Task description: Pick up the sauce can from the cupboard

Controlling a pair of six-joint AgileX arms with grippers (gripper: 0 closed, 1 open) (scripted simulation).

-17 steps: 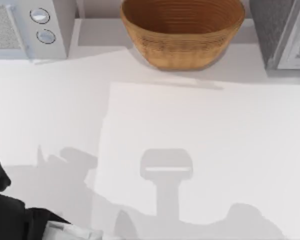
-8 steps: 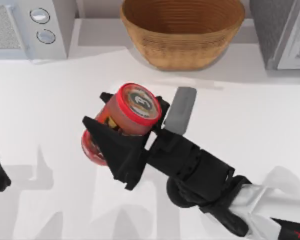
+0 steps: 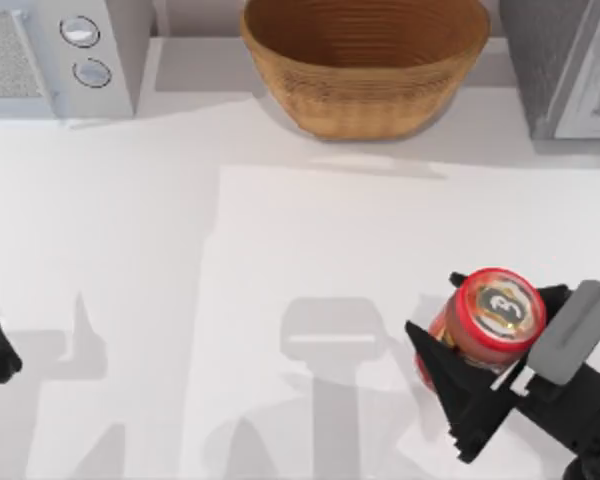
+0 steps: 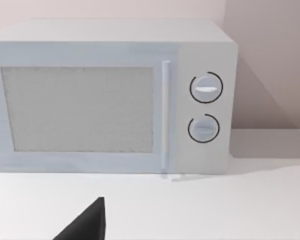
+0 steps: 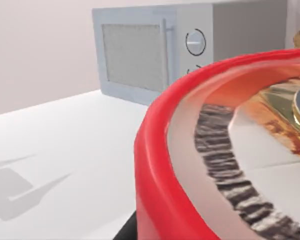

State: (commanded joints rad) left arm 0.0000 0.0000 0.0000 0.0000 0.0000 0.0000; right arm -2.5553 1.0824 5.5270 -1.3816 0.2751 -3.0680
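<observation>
Sauce can is already off the surface, pinched by the right gripper over the lower right part of the white table, well apart from the woven basket and the microwave at the back. Black fingers press on its orange-brown side wall just under the red lid, which looks like the sensible place to hold it. My guess is it's a stiff, smooth little cylinder with some weight, so it could slip or twist if the squeeze is weak. Its long axis sits tilted, lid facing up toward the overhead camera and leaning a bit to the table's right. Left gripper is parked at the table's left edge, facing the microwave; can't tell how its fingers stand
</observation>
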